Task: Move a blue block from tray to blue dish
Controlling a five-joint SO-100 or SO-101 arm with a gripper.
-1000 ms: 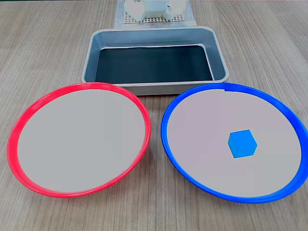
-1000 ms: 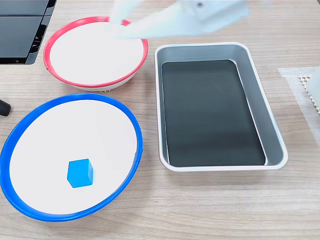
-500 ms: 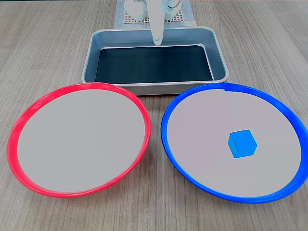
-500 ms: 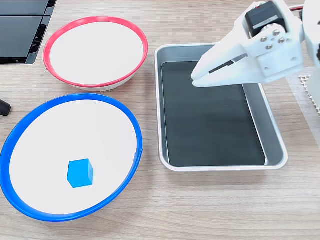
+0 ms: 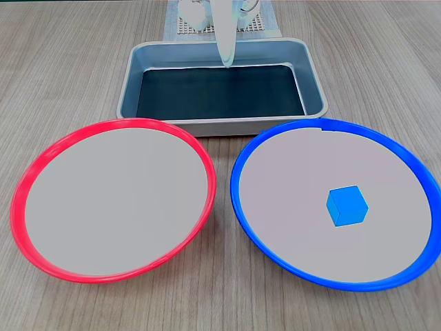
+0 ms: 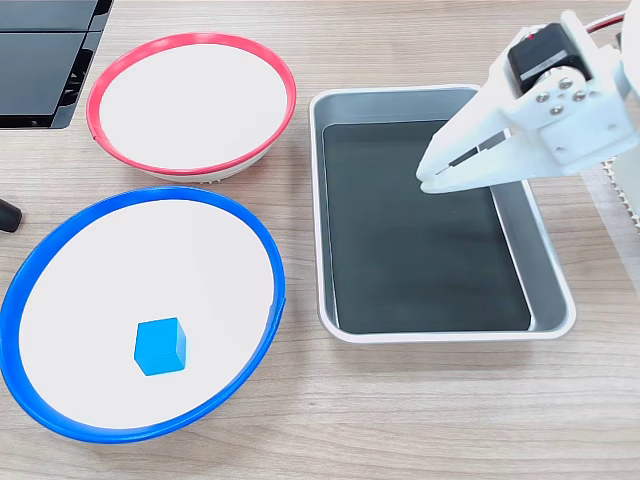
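Wooden table [image 6: 400, 420], blue block [image 6: 160, 346] unmoved in blue dish [image 6: 262, 250]; gripper [image 6: 425, 180] clenched, retreated over tray [image 6: 545, 265]

The white end effector [image 6: 428, 180] is seen in a fixed view entering from the right edge, held above the tray [image 6: 549, 262] and pointing left and slightly downward over its dark floor. Its two fingers [image 6: 462, 136] are brought nearly together, with only a thin dark slit left between them, and nothing is held. A black servo is mounted on the wrist behind the fingers, with thin wires at the upper right edge. In the other fixed view the end effector [image 5: 227, 63] is seen end on as a narrow white wedge pointing down over the tray's far wall.
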